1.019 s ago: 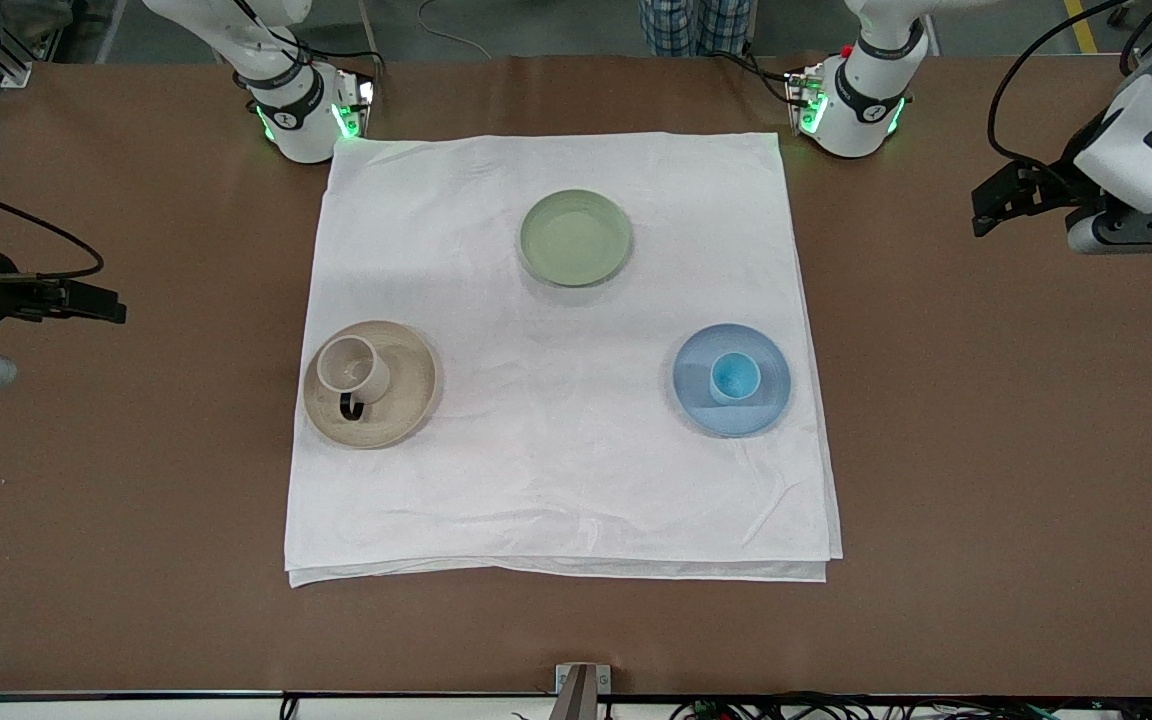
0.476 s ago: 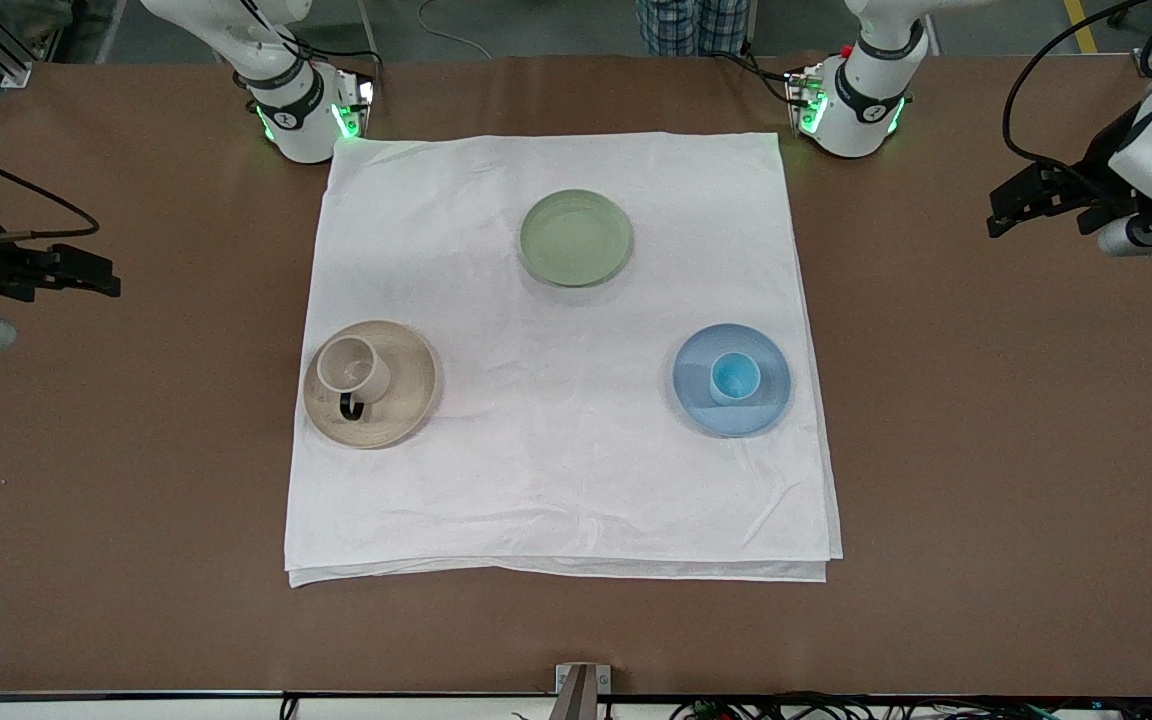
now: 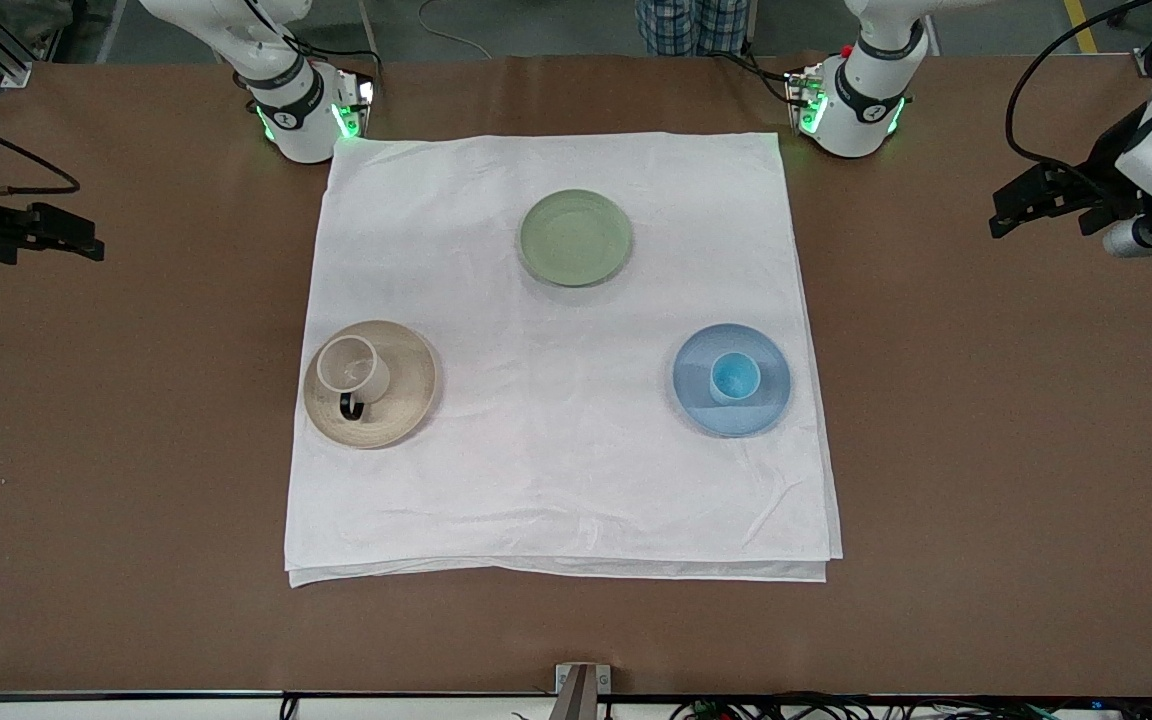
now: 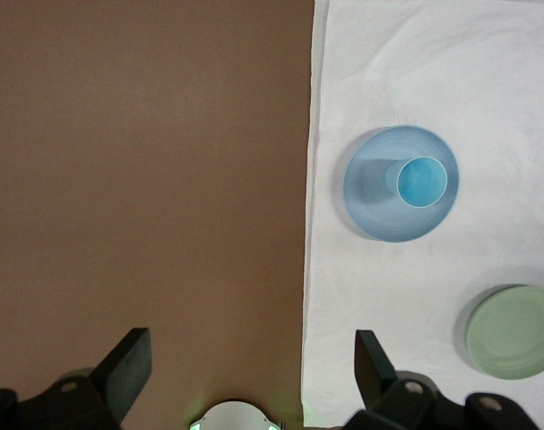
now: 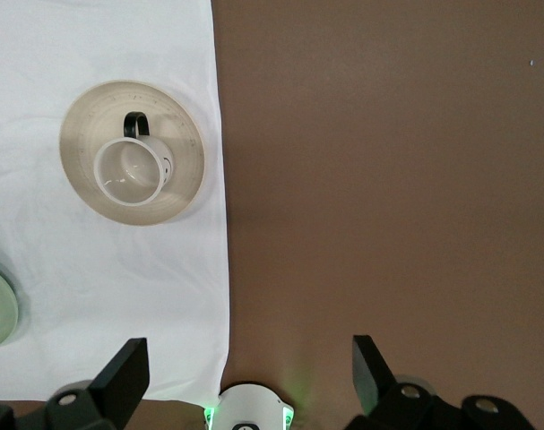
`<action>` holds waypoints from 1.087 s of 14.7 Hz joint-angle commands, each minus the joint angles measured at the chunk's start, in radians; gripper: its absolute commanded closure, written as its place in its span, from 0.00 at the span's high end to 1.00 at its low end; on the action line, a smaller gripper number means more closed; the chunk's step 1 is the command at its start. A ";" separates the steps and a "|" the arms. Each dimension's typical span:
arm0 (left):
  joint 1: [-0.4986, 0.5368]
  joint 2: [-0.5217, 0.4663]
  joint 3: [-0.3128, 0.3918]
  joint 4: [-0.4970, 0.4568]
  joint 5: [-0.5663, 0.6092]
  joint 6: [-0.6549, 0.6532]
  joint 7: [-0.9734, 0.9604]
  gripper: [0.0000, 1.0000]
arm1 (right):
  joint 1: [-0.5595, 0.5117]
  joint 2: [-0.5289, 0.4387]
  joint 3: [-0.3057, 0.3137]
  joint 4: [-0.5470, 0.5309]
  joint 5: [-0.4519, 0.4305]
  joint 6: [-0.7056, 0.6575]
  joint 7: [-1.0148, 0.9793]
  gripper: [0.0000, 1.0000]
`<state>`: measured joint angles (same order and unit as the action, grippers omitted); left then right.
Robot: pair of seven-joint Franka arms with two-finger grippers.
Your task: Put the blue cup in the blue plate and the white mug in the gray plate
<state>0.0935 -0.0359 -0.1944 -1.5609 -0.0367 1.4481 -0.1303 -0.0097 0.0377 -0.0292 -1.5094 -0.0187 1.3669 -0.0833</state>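
A brown counter [image 3: 986,450] carries a square white cloth [image 3: 556,470] with three round plates on it. The blue cup [image 3: 735,378] stands upright in the middle of the blue plate [image 3: 701,400], toward the left arm's end of the cloth. The white mug [image 3: 351,367] stands upright on the gray plate [image 3: 406,400], toward the right arm's end, its dark loop handle turned toward the front camera. An empty green plate [image 3: 576,238] lies farther from the front camera than both, between them and near the arm bases.

The left end effector [image 3: 1011,208] hangs over bare counter at the left arm's end, well apart from the cloth. It is released: in the left wrist view its fingers [image 4: 128,365] stand wide apart with nothing between them.

The right end effector [image 3: 76,240] hangs over bare counter at the right arm's end, also well clear of the cloth. It too is released, its fingers [image 5: 124,372] spread and empty in the right wrist view.
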 commanded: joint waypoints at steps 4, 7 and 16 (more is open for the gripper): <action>-0.006 -0.021 -0.013 -0.010 0.058 0.011 0.006 1.00 | 0.014 -0.193 -0.009 -0.215 0.006 0.116 -0.013 1.00; -0.001 -0.018 -0.019 -0.015 0.057 0.066 0.003 1.00 | 0.014 -0.197 -0.009 -0.215 0.010 0.129 -0.012 1.00; 0.000 -0.001 -0.019 0.001 0.055 0.069 0.020 1.00 | 0.019 -0.200 -0.011 -0.215 0.054 0.127 -0.015 1.00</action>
